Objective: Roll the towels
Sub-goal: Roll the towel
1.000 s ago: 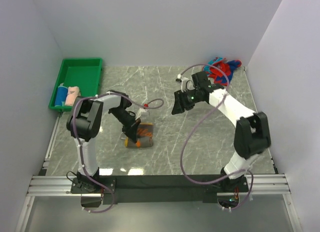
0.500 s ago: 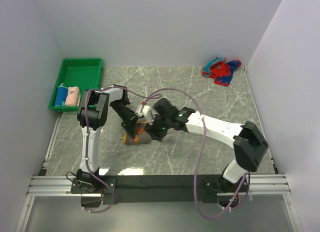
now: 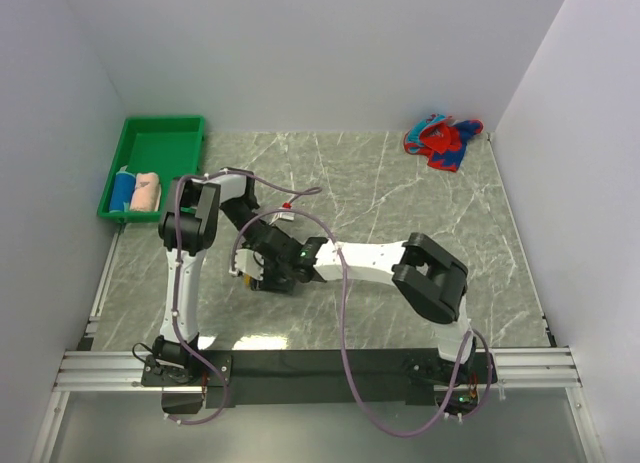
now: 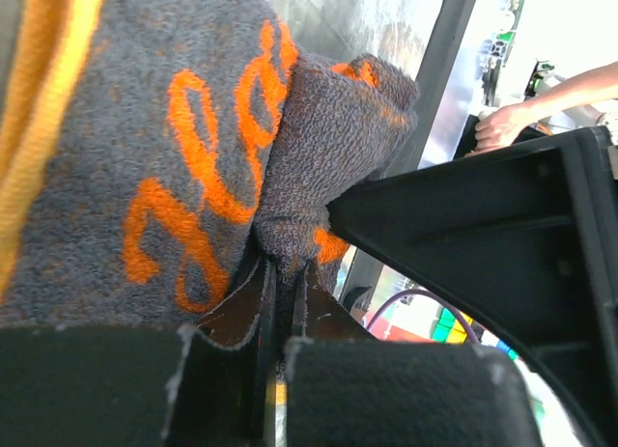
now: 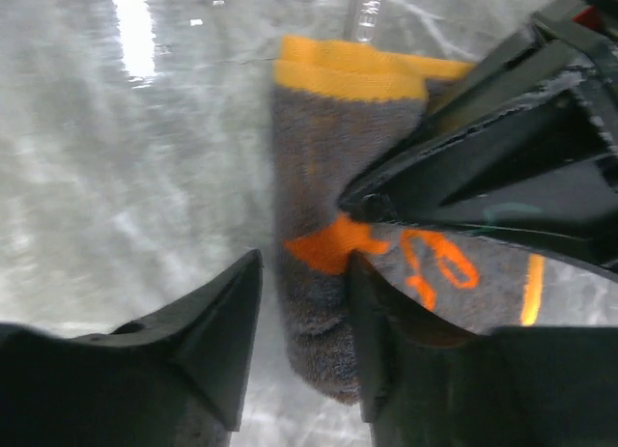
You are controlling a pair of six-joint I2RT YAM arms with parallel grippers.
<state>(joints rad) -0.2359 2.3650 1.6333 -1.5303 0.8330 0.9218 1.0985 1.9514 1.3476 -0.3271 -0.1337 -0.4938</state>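
Left claw [image 4: 285, 273]: closed tight on a raised fold of the grey towel with orange lettering [image 4: 145, 157].
Right claw [image 5: 304, 264]: jaws apart, straddling the same towel's end, just beside the left claw; we see no grip made.
Step in hand: we judge this towel is partly rolled, pinned by the left claw.
Next move: calls for the right claw to close on the end before any release.
Far left of both claws: blue towel [image 3: 122, 190] and pink towel [image 3: 147, 190], rolled, in the green tray [image 3: 160, 143].
Far right, well apart: red-and-blue towel [image 3: 440, 141], bunched, unrolled.
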